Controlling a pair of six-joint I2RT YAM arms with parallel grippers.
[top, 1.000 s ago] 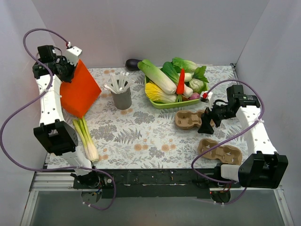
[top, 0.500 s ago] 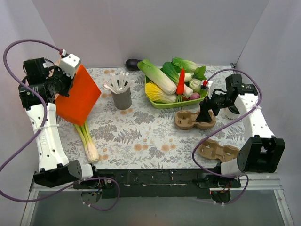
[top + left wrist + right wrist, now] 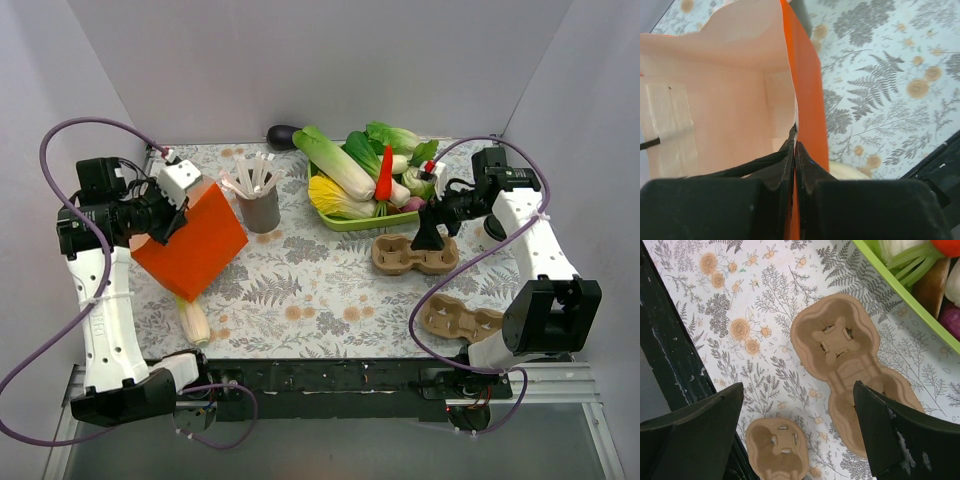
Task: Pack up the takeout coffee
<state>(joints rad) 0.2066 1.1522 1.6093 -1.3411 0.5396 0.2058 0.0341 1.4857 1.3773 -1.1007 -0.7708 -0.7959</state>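
The takeout coffee (image 3: 494, 228) showed only as a dark rounded patch at the far right of the floral mat (image 3: 300, 290), tucked against the right arm's forearm in the overhead view. It was probably the black lid seen from above. The cream cup body could not be made out, and neither wrist camera caught it.

From the right gripper (image 3: 430, 240) that patch lay at about 3 o'clock, near but not touching. The gripper's fingers were spread wide with nothing between them. They hovered over the far pulp tray (image 3: 408, 256), whose long axis ran from 9 to 3 o'clock. A second pulp tray (image 3: 465, 320) lay at about 5 o'clock from the gripper, close to the table's front edge.

Across the mat at 9 o'clock, well apart from the coffee, the left gripper (image 3: 796, 145) had its fingers pressed together on the rim of the orange paper bag (image 3: 195, 250). The bag was held tilted, and the part of its pale inside that showed held nothing. A grey cup of white sticks (image 3: 260, 205) stood between the bag and the trays.

The right arm was judged much the nearer to the coffee. A round cup standing upright offers no long axis in plan, so the fingers could close from any side. The reach would have to swing toward 3 o'clock, close beside that arm's own forearm.
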